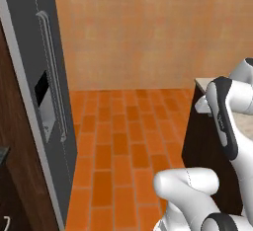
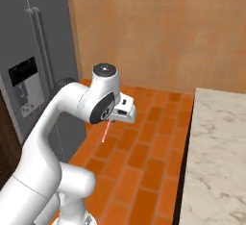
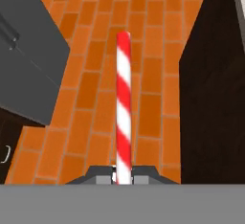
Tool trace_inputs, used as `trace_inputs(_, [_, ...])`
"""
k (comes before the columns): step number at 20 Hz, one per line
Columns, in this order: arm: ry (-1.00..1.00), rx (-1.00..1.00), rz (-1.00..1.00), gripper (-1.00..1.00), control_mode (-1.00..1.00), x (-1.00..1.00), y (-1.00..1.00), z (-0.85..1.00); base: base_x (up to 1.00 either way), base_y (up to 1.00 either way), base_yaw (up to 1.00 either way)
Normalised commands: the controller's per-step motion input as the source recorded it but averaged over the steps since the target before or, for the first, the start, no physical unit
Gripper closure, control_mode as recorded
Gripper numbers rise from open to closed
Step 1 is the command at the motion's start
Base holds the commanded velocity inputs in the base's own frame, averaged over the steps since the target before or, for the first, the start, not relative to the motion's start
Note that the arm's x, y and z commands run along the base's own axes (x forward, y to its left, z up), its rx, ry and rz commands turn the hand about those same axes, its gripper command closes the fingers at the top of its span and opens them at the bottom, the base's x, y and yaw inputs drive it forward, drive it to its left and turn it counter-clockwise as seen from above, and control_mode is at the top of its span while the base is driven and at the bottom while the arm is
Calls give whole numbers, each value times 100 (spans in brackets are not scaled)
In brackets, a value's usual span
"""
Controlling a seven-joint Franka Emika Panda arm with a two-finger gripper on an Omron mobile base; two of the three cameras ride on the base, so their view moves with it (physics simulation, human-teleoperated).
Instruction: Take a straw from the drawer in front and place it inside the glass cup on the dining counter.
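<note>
Orange brick floor (image 3: 143, 74) under claw (image 3: 123, 175) pinching straw (image 3: 123, 103).

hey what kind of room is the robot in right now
Most likely a kitchen: a tall grey fridge with a door dispenser, a marbled stone counter and an orange brick-tile floor.

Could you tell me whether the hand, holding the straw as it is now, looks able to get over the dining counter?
Probably yes: the hand, shut on the straw, hangs above open brick floor beside the dining counter, with nothing between them.
</note>
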Motion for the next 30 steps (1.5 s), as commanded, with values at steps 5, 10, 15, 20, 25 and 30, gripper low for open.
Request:
trace_inputs(5, [0, 0, 0, 100, 100, 0, 0, 0, 100, 20, -21])
trace_inputs(10, [0, 0, 0, 100, 100, 0, 0, 0, 100, 22, -25])
trace_inputs(15, [0, 0, 0, 100, 100, 0, 0, 0, 100, 19, -35])
trace_inputs(20, [0, 0, 0, 100, 100, 0, 0, 0, 100, 27, -41])
trace_inputs(25, [0, 0, 0, 100, 100, 0, 0, 0, 100, 35, -45])
trace_inputs(30, [0, 0, 0, 100, 100, 0, 0, 0, 100, 43, -49])
